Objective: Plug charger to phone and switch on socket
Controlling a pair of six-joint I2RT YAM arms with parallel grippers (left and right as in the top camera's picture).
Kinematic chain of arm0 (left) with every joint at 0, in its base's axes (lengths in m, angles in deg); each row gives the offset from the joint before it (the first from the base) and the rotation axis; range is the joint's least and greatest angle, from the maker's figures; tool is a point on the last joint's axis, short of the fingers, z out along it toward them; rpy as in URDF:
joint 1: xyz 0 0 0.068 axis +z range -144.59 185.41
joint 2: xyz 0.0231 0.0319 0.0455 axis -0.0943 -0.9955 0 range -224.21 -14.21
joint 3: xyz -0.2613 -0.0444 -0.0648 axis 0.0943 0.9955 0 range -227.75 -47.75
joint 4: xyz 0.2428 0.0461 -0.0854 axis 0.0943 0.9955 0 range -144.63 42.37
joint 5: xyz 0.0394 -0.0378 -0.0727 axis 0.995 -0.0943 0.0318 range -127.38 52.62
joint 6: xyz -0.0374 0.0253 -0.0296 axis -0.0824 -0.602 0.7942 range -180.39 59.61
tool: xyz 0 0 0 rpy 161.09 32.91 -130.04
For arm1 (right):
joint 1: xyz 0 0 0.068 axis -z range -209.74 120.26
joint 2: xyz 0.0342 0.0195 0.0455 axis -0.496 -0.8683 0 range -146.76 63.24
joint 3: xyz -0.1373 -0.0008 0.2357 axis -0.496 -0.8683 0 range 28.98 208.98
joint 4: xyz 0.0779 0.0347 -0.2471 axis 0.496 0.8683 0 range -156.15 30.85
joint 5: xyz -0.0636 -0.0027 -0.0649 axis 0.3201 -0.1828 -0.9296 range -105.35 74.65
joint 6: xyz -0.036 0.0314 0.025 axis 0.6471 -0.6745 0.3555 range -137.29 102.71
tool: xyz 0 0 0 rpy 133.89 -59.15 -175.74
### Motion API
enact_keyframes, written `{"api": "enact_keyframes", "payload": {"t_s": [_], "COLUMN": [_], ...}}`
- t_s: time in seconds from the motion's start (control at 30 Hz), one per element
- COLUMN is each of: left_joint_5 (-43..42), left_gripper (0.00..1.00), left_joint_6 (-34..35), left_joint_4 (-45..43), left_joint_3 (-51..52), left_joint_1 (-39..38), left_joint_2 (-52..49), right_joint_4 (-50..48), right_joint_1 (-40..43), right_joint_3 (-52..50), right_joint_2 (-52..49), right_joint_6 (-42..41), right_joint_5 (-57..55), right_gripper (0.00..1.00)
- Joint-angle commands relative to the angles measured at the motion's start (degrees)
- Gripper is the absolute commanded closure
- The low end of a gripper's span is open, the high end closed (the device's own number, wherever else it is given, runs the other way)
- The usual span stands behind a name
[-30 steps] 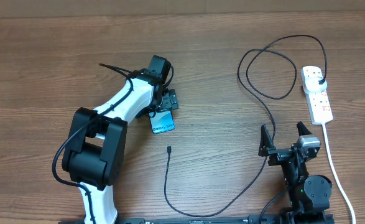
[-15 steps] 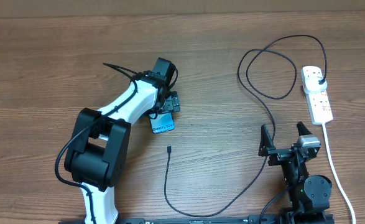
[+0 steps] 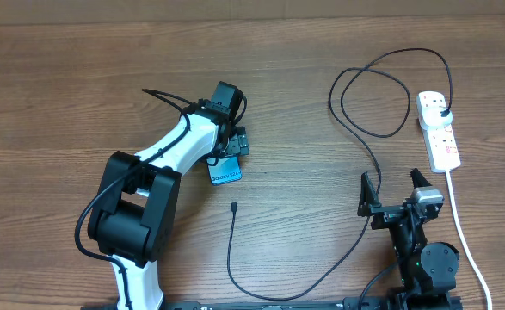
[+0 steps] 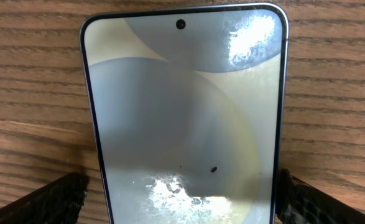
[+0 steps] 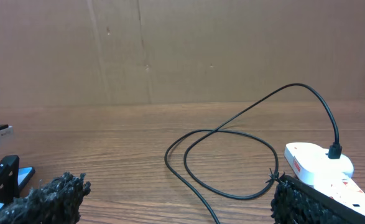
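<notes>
Blue-lit phone (image 3: 225, 171) reads "Galaxy" between the spread jaws of my left gripper (image 4: 185, 196); my right gripper (image 3: 395, 186) gapes empty.

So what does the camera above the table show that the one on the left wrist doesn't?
Only overhead: the charger with its loose tip near the phone, the socket it's plugged into, the open right gripper. Only left wrist: the phone's screen close up, its camera hole and glare, a dark fingertip on either side. Both: the phone lying on the wooden table at the left gripper.
</notes>
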Motion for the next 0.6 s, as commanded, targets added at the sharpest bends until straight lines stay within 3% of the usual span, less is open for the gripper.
{"api": "enact_keyframes", "payload": {"t_s": [0.0,0.57], "left_joint_5": [-22.23,-36.22], "left_gripper": [0.00,0.00], "left_joint_6": [2.56,2.60], "left_joint_4": [-1.07,2.54], "left_joint_3": [8.46,6.05], "left_joint_1": [-2.34,-0.92], "left_joint_2": [-12.63,-12.61], "right_joint_4": [-0.33,-0.33], "right_joint_1": [-0.31,-0.31], "right_joint_3": [-0.61,-0.61], "right_joint_2": [0.50,0.50], "right_joint_6": [0.42,0.42], "right_joint_5": [0.04,0.02], "right_gripper": [0.00,0.00]}}
